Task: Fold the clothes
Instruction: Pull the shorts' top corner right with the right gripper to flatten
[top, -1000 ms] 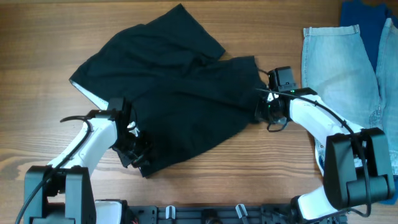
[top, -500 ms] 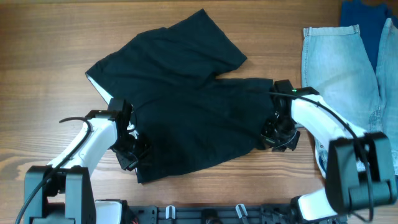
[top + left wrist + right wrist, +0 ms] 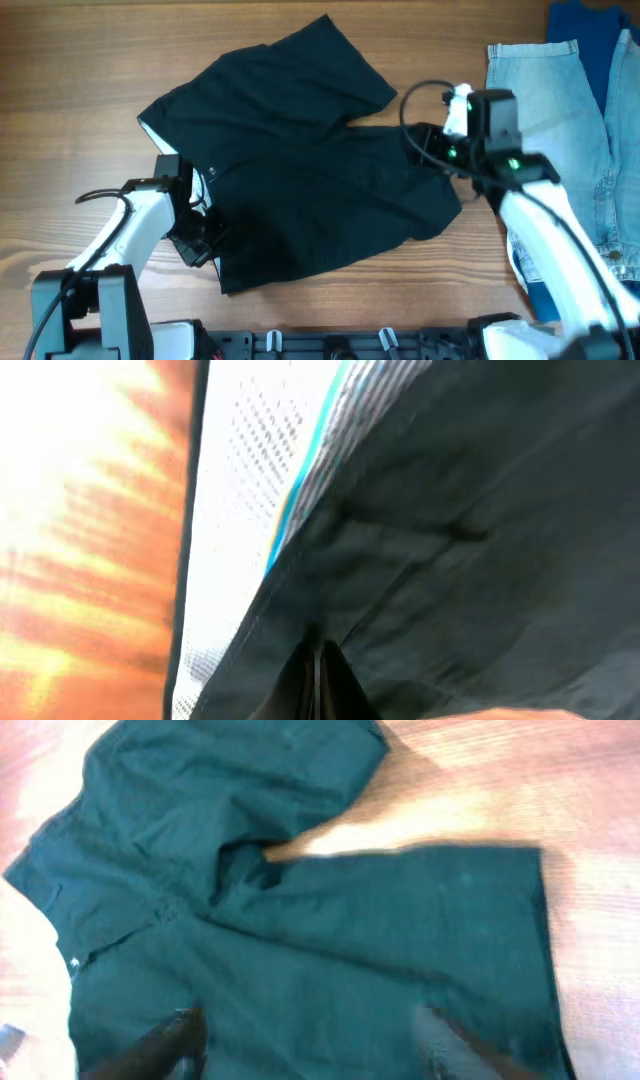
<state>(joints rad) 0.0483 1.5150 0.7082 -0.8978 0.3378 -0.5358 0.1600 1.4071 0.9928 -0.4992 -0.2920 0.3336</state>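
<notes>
The clothes, one black matte garment, lie spread across the middle of the wooden table. My left gripper sits low at the garment's near left edge. In the left wrist view its jaws are shut, with black fabric puckered at their tips and a white mesh strip beside them. My right gripper hangs above the garment's right edge. In the right wrist view it stands open, with the black cloth flat below and nothing between its fingers.
A pale blue denim garment lies at the right side of the table. A bright blue cloth is behind it in the far right corner. Bare wood shows to the left and behind.
The garment was dragged to the right and flattened. My right gripper opened, let go of the right edge and rose. My left gripper closed at the near left edge.
</notes>
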